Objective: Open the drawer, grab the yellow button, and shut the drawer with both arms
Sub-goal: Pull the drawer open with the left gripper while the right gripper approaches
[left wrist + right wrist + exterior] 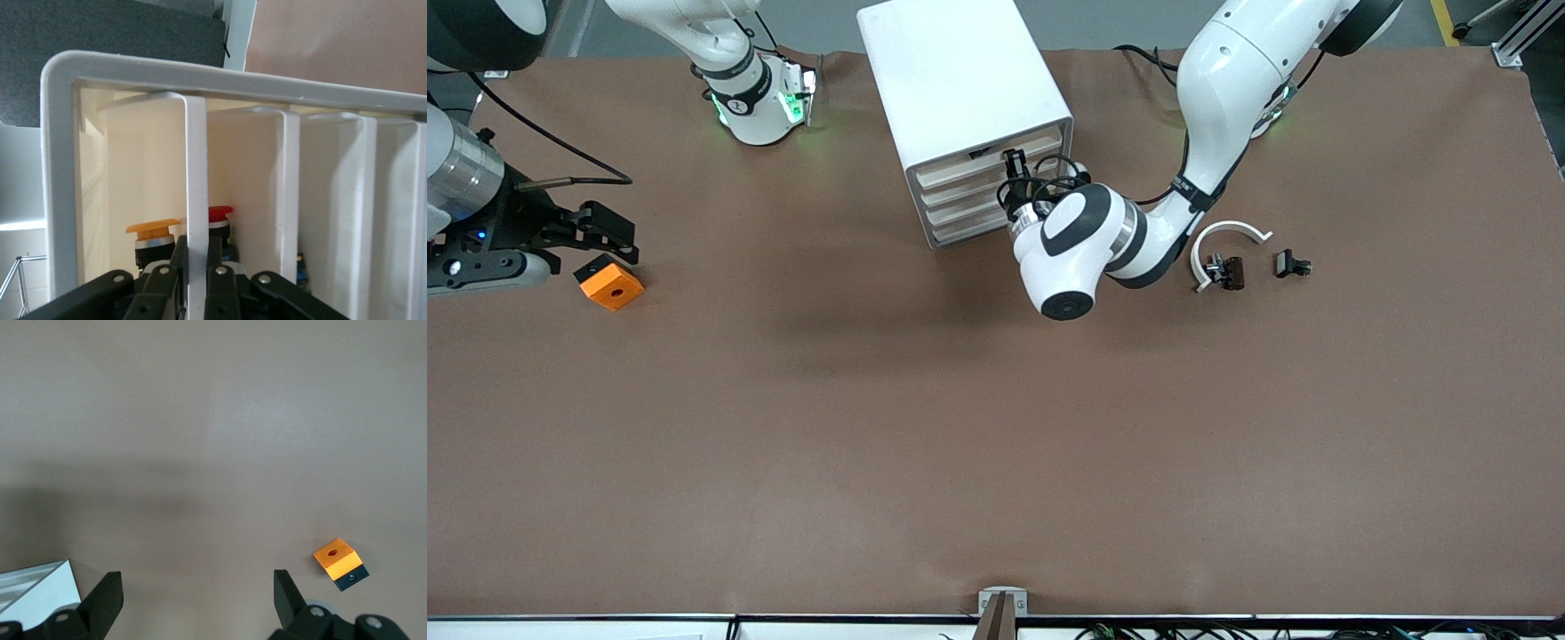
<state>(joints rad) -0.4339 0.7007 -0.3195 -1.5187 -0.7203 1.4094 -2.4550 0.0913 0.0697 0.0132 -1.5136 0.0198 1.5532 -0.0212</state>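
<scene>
The white cabinet [960,80] stands at the robots' side of the table, mid-length. The drawer [953,169] is its topmost one. My left gripper [1014,167] is at this drawer's front. In the left wrist view my left gripper [197,245] is shut on the drawer's thin white front strip [195,167]. Past the strip, inside, stands the button [152,230] with its yellow-orange cap, across the strip from a red-capped one [220,213]. My right gripper [609,236] waits open and empty over the table at the right arm's end; in the right wrist view [197,600] it shows only bare table between its tips.
An orange block with a hole [609,283] lies just below my right gripper, also in the right wrist view [337,557]. A white curved piece [1227,236] and two small dark parts [1224,271] [1292,265] lie toward the left arm's end.
</scene>
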